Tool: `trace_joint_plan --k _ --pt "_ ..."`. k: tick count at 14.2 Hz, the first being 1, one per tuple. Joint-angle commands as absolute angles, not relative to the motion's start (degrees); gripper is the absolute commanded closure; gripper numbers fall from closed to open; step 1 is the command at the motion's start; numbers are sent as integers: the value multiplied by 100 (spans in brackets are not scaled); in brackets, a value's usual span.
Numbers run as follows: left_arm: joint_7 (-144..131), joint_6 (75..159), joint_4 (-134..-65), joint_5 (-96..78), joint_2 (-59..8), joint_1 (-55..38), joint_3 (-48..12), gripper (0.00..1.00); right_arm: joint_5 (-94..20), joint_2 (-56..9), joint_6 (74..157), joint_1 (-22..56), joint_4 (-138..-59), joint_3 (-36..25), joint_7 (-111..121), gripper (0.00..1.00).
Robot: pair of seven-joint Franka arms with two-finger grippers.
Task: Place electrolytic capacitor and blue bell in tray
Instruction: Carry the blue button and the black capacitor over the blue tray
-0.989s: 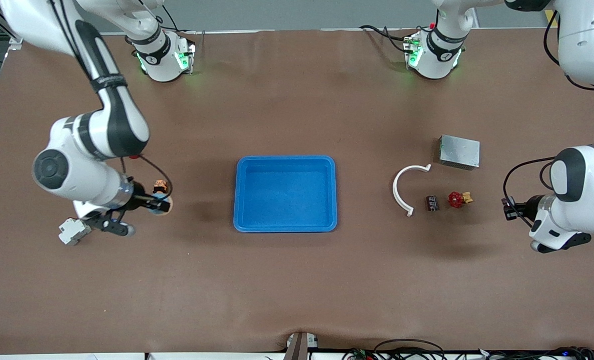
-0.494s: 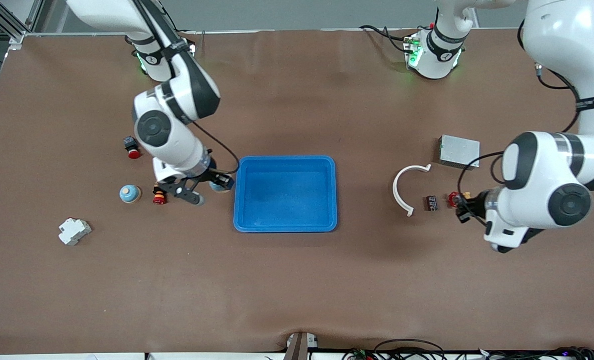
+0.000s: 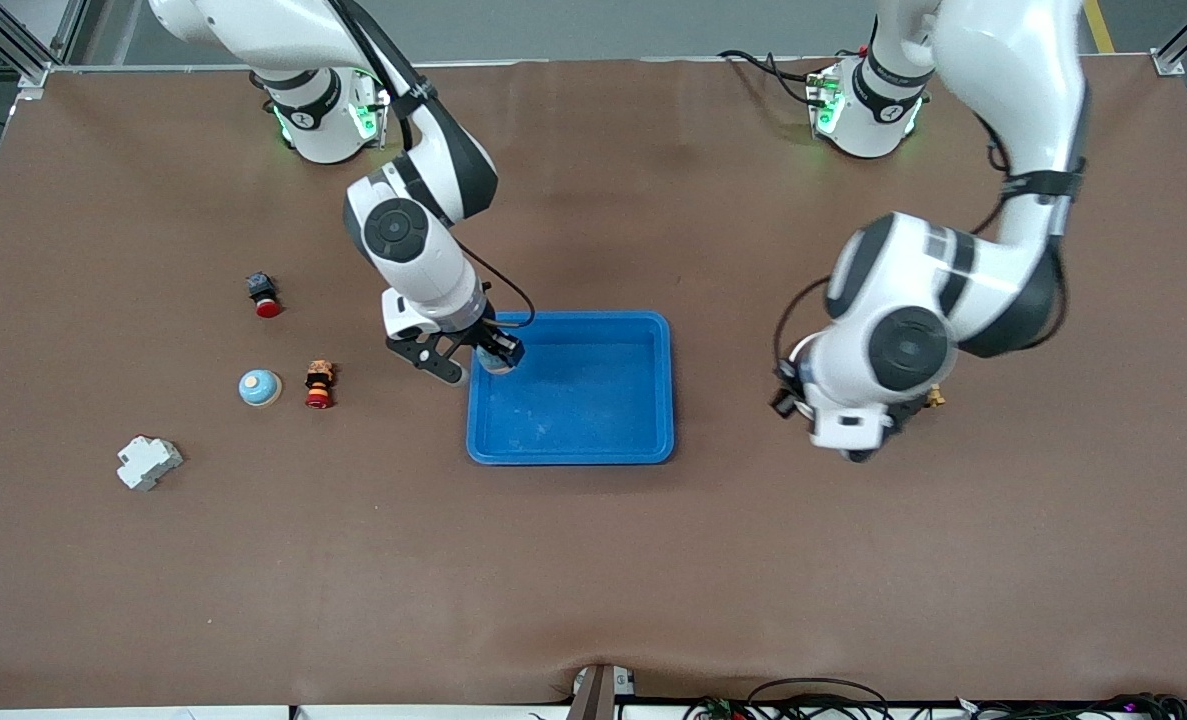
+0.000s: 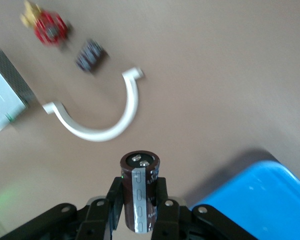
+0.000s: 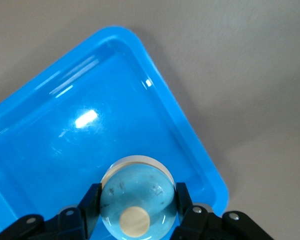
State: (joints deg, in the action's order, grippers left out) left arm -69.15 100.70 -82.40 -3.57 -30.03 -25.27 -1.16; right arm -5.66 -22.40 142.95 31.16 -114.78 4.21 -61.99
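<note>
Right gripper [image 5: 138, 212], clamped on the pale-blue domed bell [image 5: 137, 201], hangs over the shallow bright-blue plastic tray [image 3: 570, 455]'s 10 o'clock corner; left gripper [image 4: 140, 202], pinching the upright dark cylindrical electrolytic capacitor [image 4: 139, 192], is off the tray's 3 o'clock side.

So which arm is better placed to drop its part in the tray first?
The right gripper: its blue bell hangs over the tray. The left gripper holds the capacitor over bare table.

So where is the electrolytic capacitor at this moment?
The electrolytic capacitor is held upright between the left gripper fingers, in the air over the bare table between the white curved piece and the tray.
</note>
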Motion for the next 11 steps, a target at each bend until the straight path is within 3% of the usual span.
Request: trace_joint_plan --k 1,5,11 --pt "-7582 10370 -8165 -492 -3154 -3100 -26 100 -528 -2425 14528 3339 -11575 317 -6486 100" --pt "-8673 11239 -8174 -475 -3585 -3804 -18 100 -413 -2610 14537 3357 -11540 299 -6504 100" --pt "-9044 11671 -8174 -448 -4148 -4262 -9 100 -369 -2961 14616 3488 -11303 290 -6776 100"
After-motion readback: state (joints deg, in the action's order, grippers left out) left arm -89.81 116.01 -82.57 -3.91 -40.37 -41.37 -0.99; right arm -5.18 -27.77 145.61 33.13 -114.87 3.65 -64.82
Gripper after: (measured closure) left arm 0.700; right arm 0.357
